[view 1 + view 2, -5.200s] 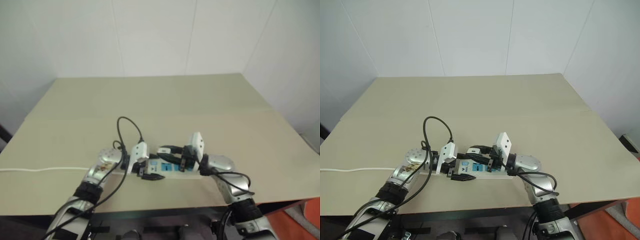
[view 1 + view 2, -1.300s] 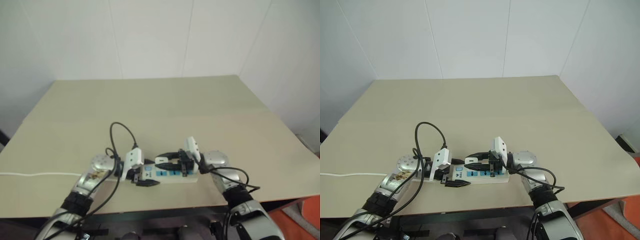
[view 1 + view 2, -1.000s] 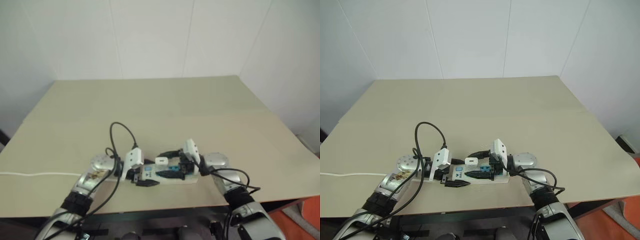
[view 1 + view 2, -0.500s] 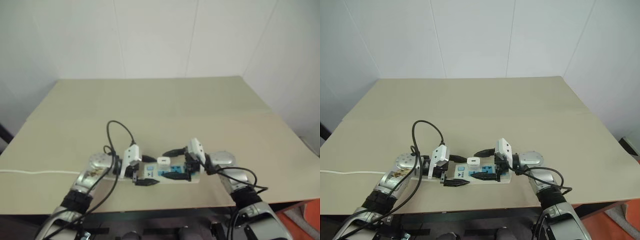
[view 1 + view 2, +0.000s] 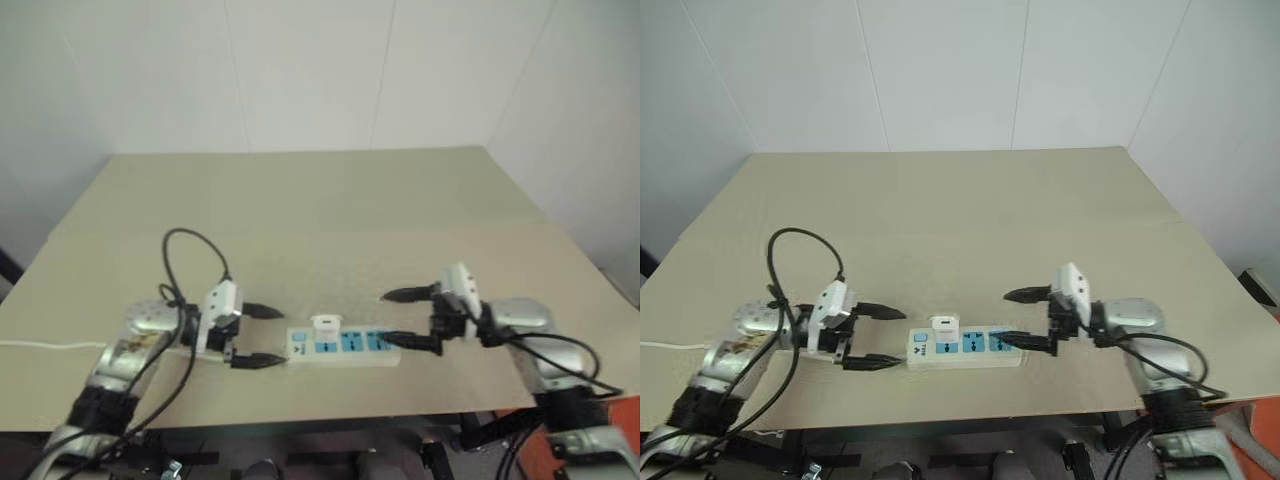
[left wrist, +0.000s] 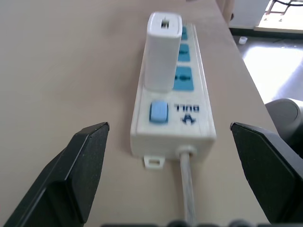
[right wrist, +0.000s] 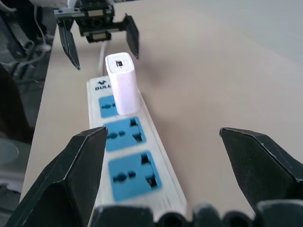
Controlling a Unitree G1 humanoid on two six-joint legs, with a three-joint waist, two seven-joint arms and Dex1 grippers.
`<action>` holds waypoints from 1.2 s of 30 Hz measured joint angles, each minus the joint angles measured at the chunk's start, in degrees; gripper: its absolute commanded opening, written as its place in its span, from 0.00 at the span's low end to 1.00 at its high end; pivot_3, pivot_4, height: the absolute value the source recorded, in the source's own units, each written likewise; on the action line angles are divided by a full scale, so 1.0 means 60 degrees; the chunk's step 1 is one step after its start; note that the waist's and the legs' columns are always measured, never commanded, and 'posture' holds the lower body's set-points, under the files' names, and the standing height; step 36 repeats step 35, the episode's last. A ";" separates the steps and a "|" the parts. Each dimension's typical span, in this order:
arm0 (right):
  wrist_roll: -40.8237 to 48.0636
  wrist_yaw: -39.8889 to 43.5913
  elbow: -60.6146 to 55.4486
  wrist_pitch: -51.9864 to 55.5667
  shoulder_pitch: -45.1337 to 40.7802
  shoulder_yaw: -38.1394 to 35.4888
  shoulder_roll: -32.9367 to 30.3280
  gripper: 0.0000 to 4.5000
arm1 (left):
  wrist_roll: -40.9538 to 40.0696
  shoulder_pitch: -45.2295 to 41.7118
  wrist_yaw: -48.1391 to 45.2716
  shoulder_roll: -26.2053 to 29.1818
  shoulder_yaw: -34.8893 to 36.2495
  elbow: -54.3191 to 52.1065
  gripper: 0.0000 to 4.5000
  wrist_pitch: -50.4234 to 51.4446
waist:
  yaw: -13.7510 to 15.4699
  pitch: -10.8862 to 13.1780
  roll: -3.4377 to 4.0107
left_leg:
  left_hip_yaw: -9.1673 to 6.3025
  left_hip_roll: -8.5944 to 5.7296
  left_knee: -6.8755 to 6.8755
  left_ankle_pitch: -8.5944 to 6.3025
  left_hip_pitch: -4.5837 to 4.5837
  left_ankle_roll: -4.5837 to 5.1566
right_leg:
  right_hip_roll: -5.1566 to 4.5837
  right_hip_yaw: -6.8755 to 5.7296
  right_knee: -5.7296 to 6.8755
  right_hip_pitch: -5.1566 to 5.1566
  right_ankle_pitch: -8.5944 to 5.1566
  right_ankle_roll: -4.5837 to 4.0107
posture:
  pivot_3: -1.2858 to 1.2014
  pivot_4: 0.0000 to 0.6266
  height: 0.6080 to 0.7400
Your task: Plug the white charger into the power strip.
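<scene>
On the table's near edge (image 5: 940, 405) the white charger (image 5: 943, 327) stands seated in the power strip (image 5: 965, 347) — my left gripper (image 5: 878, 338) and right gripper (image 5: 1026, 318) flank it, both spread wide, empty — job looks done.

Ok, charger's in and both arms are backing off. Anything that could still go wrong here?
The white charger stands upright in the power strip, but full seating isn't visible. The strip lies near the table's front edge, so a bump from either open end effector, left or right, could shift it.
</scene>
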 measured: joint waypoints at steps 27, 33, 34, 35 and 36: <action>0.0308 -0.0722 -0.1443 0.0398 0.2602 -0.2340 -0.2354 1.00 | -0.1081 0.1805 0.1186 0.0843 0.1941 -0.2212 1.00 0.1198 | 0.0131 0.0019 -0.0015 | 0.0026 -0.0001 0.0006 0.0000 -0.0004 -0.0001 | -0.0010 0.0007 -0.0013 0.0000 -0.0015 -0.0023 | 0.52 0.24 1.00; 0.0311 -0.0810 -0.1573 0.0398 0.2800 -0.2386 -0.2413 1.00 | -0.1075 0.1636 0.1126 0.0834 0.1833 -0.2168 1.00 0.1198 | 0.0132 0.0019 -0.0016 | 0.0026 -0.0001 0.0006 0.0000 -0.0006 -0.0001 | -0.0010 0.0007 -0.0013 -0.0001 -0.0014 -0.0022 | 0.52 0.24 1.00; 0.0311 -0.0813 -0.1582 0.0398 0.2824 -0.2395 -0.2429 1.00 | -0.1075 0.1623 0.1115 0.0833 0.1802 -0.2166 1.00 0.1198 | 0.0132 0.0020 -0.0016 | 0.0027 -0.0001 0.0006 0.0000 -0.0006 -0.0001 | -0.0010 0.0007 -0.0014 -0.0001 -0.0014 -0.0022 | 0.52 0.24 1.00; 0.0312 -0.0819 -0.1609 0.0398 0.2850 -0.2412 -0.2443 1.00 | -0.1074 0.1609 0.1105 0.0826 0.1760 -0.2163 1.00 0.1198 | 0.0131 0.0020 -0.0016 | 0.0027 -0.0001 0.0006 0.0000 -0.0005 -0.0001 | -0.0010 0.0007 -0.0013 -0.0001 -0.0014 -0.0022 | 0.52 0.24 1.00; 0.0312 -0.0819 -0.1609 0.0398 0.2850 -0.2412 -0.2443 1.00 | -0.1074 0.1609 0.1105 0.0826 0.1760 -0.2163 1.00 0.1198 | 0.0131 0.0020 -0.0016 | 0.0027 -0.0001 0.0006 0.0000 -0.0005 -0.0001 | -0.0010 0.0007 -0.0013 -0.0001 -0.0014 -0.0022 | 0.52 0.24 1.00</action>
